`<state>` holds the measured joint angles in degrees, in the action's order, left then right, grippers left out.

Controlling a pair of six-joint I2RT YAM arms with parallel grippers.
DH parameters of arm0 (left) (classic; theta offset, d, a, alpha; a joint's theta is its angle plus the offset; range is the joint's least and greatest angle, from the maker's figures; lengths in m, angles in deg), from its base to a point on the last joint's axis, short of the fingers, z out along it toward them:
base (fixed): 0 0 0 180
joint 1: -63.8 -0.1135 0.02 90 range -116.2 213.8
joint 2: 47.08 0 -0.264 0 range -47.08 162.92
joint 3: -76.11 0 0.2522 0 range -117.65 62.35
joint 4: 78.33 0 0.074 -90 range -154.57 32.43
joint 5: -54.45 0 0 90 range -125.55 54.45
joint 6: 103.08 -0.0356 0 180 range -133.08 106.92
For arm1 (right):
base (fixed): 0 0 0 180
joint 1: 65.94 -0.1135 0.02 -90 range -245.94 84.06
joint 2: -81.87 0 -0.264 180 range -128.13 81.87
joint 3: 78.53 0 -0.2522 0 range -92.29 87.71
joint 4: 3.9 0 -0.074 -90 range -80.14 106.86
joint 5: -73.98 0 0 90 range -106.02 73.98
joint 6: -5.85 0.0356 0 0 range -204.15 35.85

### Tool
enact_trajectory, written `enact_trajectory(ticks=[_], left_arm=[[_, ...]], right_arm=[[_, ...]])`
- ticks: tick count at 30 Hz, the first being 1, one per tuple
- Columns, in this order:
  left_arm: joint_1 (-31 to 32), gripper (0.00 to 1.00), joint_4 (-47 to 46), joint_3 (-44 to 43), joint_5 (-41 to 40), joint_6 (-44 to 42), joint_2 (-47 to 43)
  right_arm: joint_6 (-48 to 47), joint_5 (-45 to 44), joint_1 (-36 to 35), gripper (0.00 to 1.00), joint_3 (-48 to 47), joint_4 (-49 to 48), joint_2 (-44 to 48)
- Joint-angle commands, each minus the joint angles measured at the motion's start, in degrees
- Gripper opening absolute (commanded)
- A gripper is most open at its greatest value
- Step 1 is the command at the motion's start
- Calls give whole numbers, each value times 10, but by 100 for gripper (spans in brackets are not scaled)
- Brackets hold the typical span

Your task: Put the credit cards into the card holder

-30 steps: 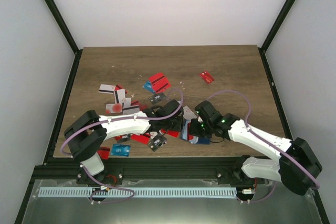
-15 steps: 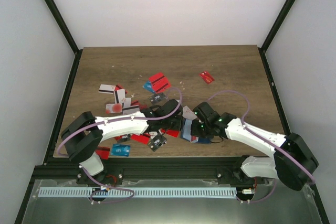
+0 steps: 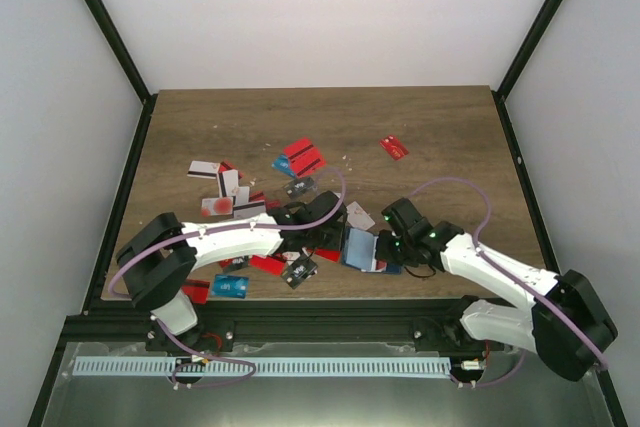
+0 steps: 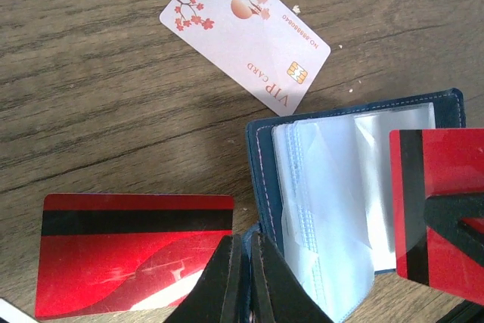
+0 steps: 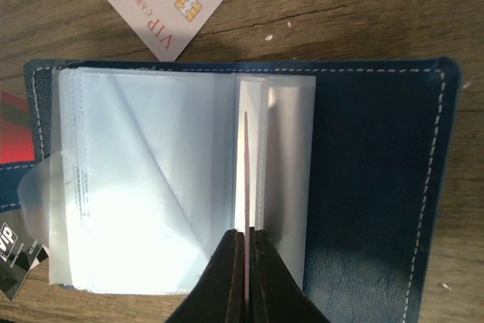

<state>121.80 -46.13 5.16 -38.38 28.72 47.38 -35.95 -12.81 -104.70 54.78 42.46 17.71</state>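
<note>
The card holder (image 3: 360,250) lies open and flat at the near middle of the tabletop (image 3: 440,127), inside face up. From above, its long axis runs from 9 to 3 o'clock. My left hand (image 4: 243,241) has its fingers together, pinched on the edge of the holder's cover at the 9 o'clock end. My right hand (image 5: 246,234) is clamped on a red card (image 4: 454,164) with a black stripe. From the right wrist I see this card edge-on, a thin line pointing to 12 o'clock over the clear sleeves (image 5: 151,179) near the fold. I cannot tell whether its far edge is inside a sleeve. The sleeves fan across the 9 o'clock half, and the 3 o'clock half shows bare dark navy lining.

Since half a second ago my right arm has drawn back toward 3 o'clock, so more of the open holder shows from above. The left arm has stayed put.

A white VIP card (image 4: 242,39) lies flat at 12 o'clock of the holder, one corner at its edge. Another red card (image 4: 136,251) lies flat at 9 o'clock of the left hand, and more credit cards (image 3: 229,184) are scattered toward 10 o'clock
</note>
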Motion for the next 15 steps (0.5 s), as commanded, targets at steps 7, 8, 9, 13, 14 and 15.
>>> enact_trajectory(ticks=[7,8,9,13,14,15], left_arm=[[2,4,2,5,-12,-2,20],[3,4,2,5,-14,-2,22],[2,4,1,5,-16,-3,26],[2,4,-2,5,-18,-6,43],[2,4,-3,5,-18,-7,46],[2,4,-5,5,-18,-7,49]], right_arm=[[-52,42,50,1,43,-114,27],[-57,44,56,1,48,-125,28],[-61,49,61,1,53,-134,31],[-77,73,77,1,75,-177,43],[-80,79,81,1,81,-188,48],[-84,91,85,1,88,-199,56]])
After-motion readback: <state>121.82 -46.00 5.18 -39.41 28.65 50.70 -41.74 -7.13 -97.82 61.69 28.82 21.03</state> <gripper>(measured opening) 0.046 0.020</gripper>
